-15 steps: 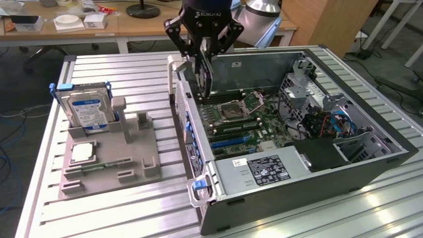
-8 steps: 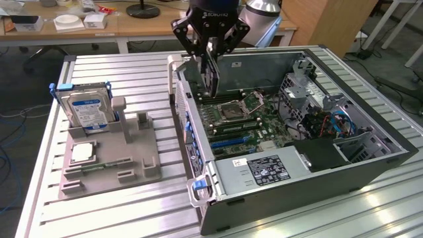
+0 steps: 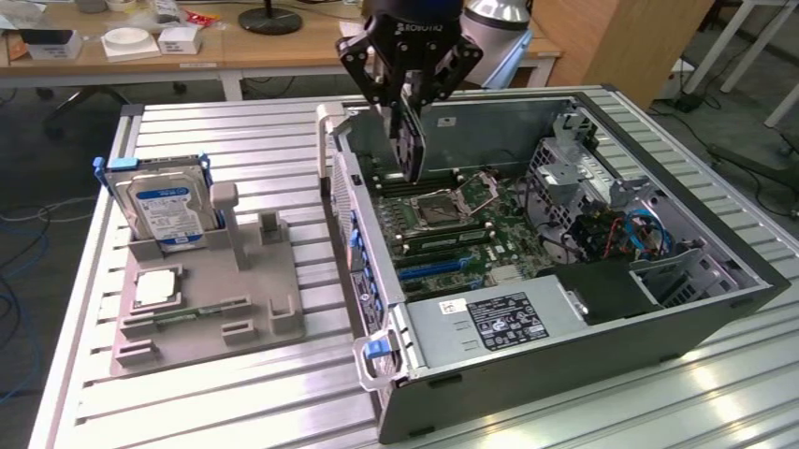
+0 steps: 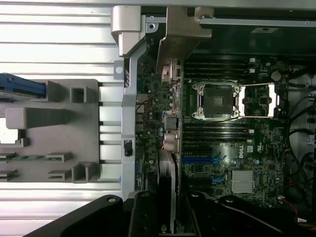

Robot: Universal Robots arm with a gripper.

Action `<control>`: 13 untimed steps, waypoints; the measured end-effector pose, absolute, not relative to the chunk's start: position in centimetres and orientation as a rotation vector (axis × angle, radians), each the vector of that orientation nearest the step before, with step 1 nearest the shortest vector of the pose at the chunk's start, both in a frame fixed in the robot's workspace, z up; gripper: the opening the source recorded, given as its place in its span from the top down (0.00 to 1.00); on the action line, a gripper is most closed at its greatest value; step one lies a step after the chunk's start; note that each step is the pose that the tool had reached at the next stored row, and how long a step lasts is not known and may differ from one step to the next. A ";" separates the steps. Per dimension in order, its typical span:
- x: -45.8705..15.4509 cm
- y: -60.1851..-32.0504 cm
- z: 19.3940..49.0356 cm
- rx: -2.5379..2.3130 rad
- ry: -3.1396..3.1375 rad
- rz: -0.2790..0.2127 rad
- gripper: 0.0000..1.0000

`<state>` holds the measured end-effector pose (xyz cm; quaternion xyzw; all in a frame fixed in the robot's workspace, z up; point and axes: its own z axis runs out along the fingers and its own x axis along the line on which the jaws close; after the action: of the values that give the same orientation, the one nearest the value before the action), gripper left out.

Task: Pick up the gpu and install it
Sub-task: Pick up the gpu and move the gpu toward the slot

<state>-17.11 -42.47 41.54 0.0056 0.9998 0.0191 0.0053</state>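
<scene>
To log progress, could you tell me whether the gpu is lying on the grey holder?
No, the tool grips the gpu edge-on above the open case, apart from the holder.

Computer case (image 3: pixel 699 309) lay open upward, and approach from above was free over the motherboard (image 3: pixel 437 234) at frame centre. Gripper (image 3: pixel 410 114), clamped on the gpu (image 3: pixel 414 154), hung in that opening. The card was edge-on, close beside the case wall (image 3: pixel 340 187) on the exterior view's left, with little room on that side. Power supply (image 3: pixel 500 323) blocked lower centre. Drive cage (image 3: pixel 587 168) and cable bundle (image 3: pixel 631 234) crowded the right. Left of frame: grey fixture tray (image 3: pixel 250 327) with upright hard drive (image 3: pixel 163 210) and posts (image 3: pixel 226 206). Slatted table (image 3: pixel 225 412) lay bare at lower left, with a narrow bare strip between tray and case.
</scene>
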 end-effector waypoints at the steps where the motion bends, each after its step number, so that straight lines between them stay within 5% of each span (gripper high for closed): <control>1: -17.0 -42.5 41.5 0.017 3.130 0.059 0.73; 13: -15.4 -42.4 41.5 0.017 3.130 0.059 0.73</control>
<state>-15.43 -42.45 41.47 0.0055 0.9998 0.0187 0.0053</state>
